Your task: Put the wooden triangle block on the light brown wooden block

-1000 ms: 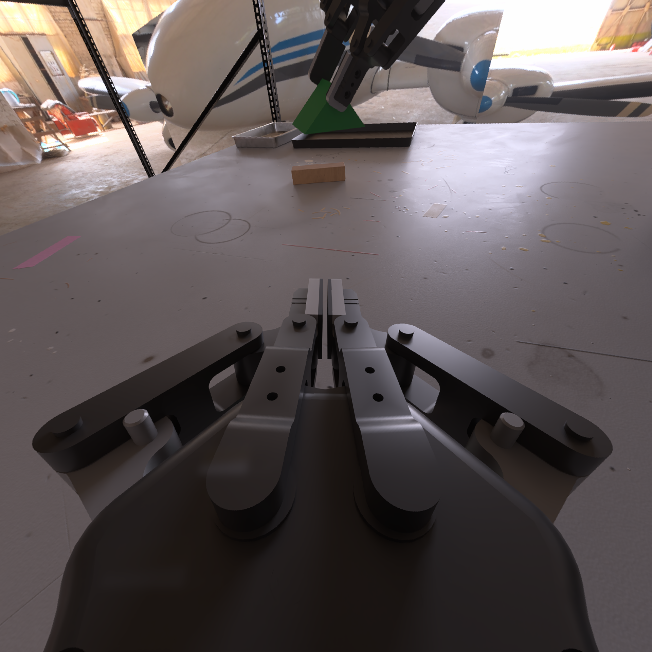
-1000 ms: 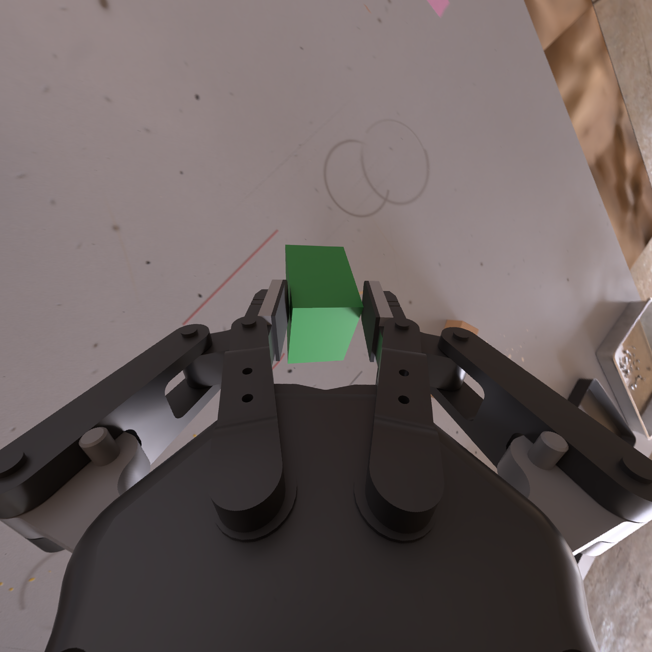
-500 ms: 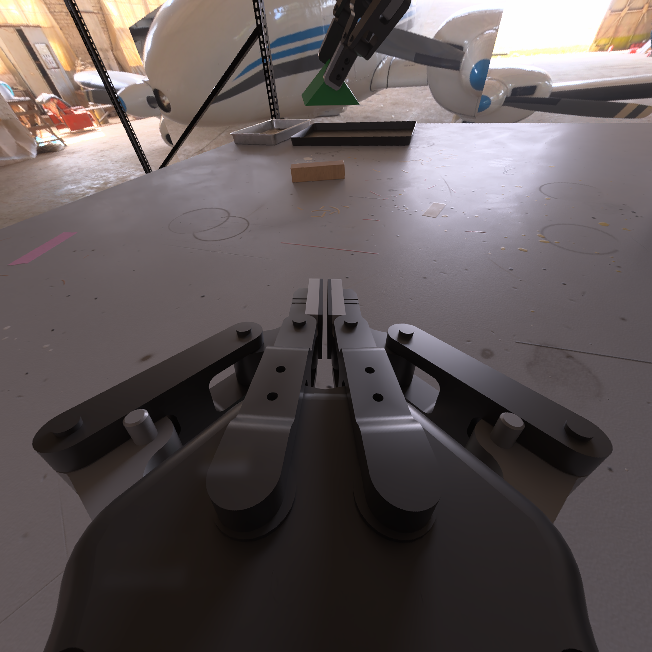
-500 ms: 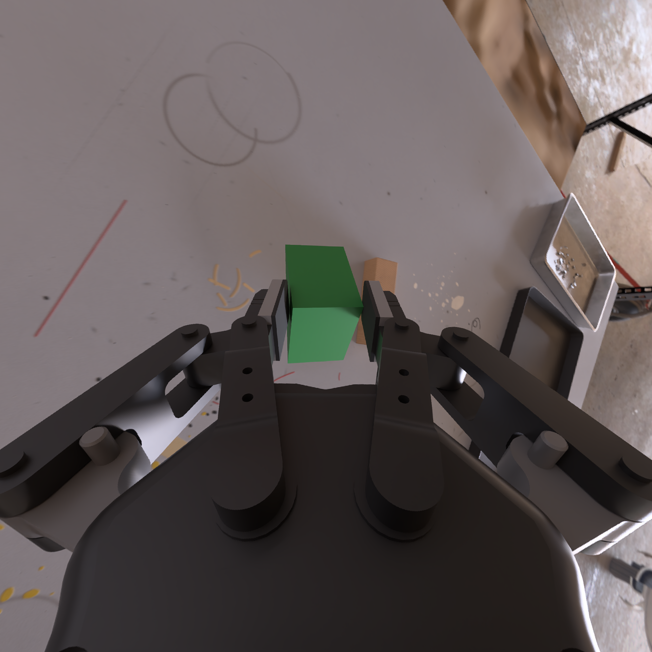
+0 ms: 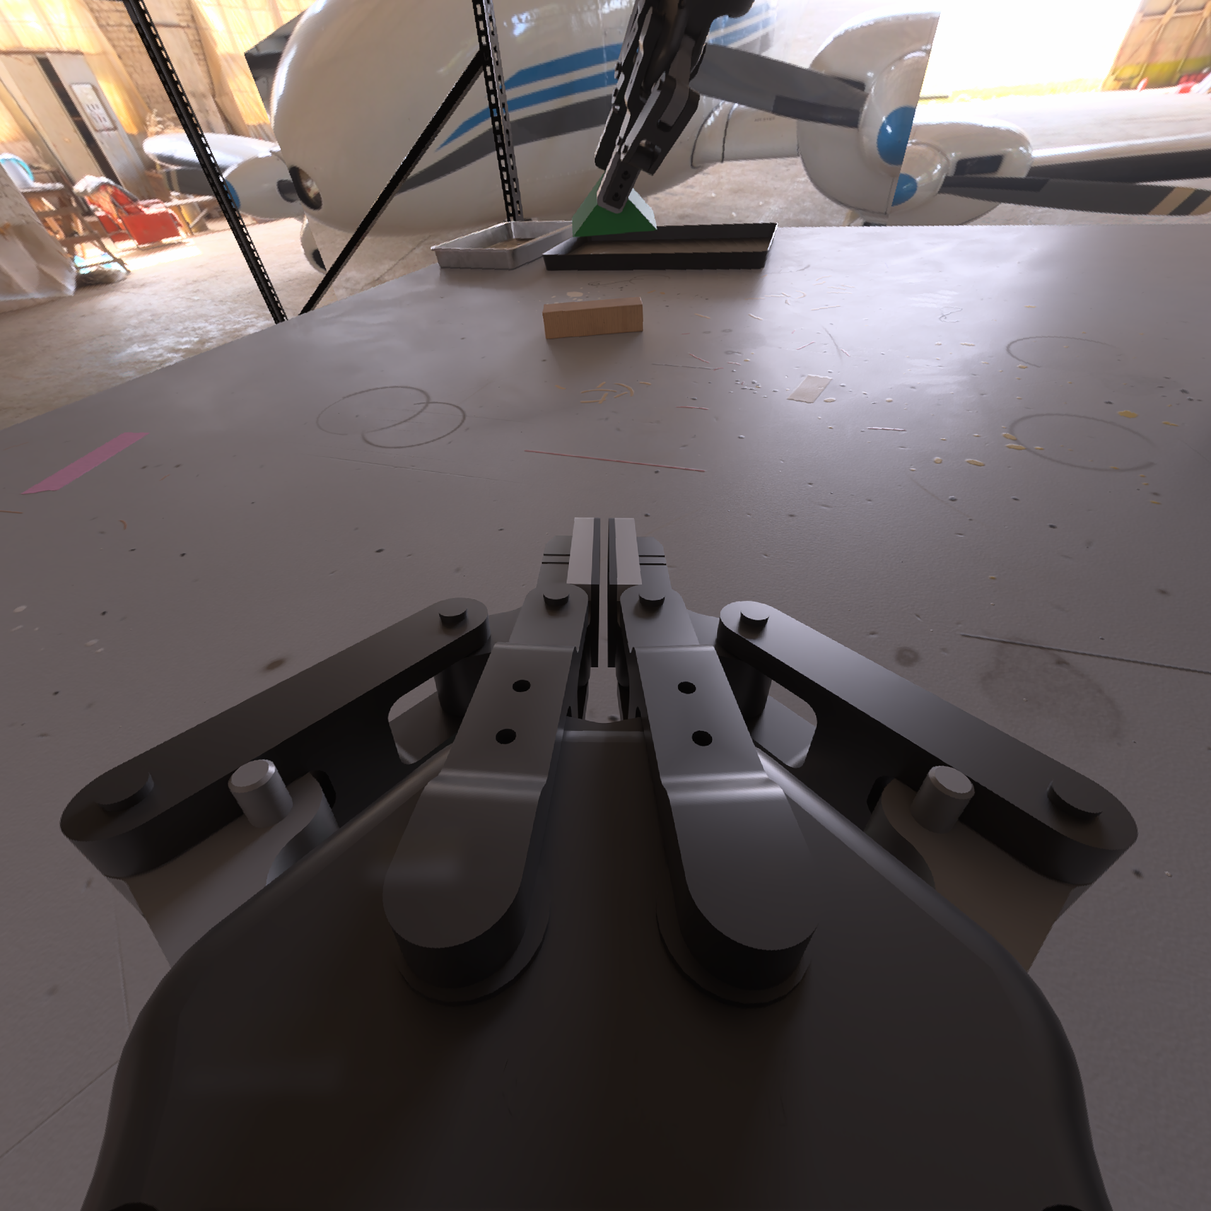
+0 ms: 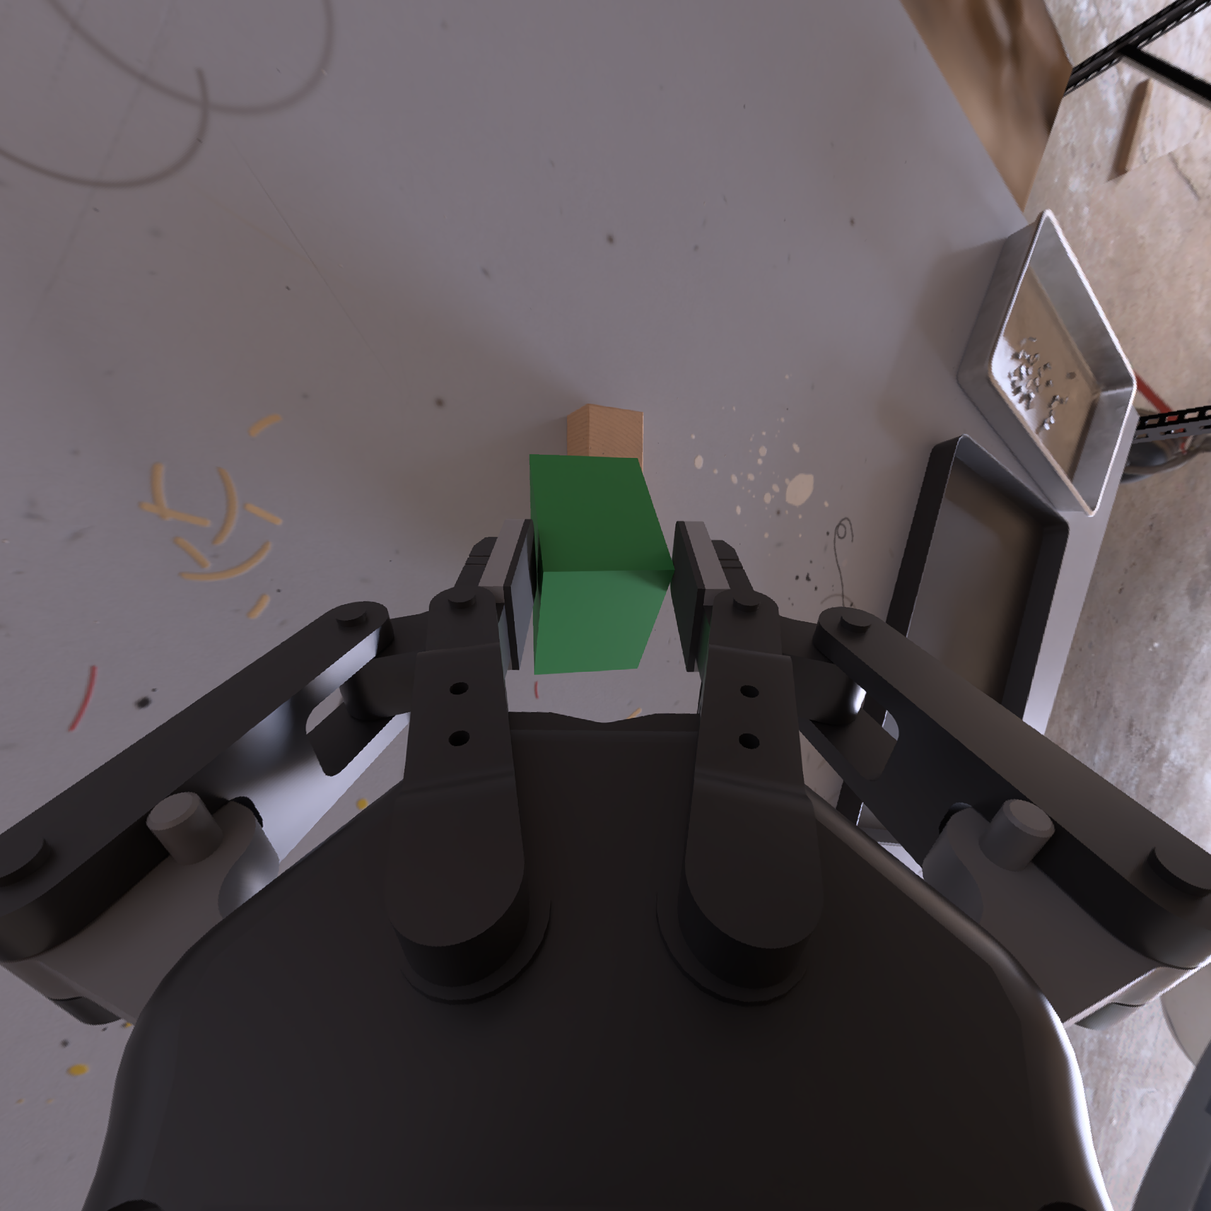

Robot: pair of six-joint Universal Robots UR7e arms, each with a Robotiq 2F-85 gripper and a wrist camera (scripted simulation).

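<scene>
Right tool point(image 6: 599, 576) clamps one green triangle block point(image 6: 593, 557) above one light brown block point(image 6: 606, 429); left tool point(image 5: 603, 547) closed, empty

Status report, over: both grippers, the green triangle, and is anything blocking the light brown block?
Right gripper shut on green triangle block, airborne. Left gripper shut, empty. Light brown block bare on table, nothing in the way.

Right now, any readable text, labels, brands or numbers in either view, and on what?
Wall sign, far left in the left wrist view: dark marks, too small to read.
Green triangle block, light brown block, metal tray, black tray: no writing.
Table: scribbles and rings only, nothing legible.
</scene>
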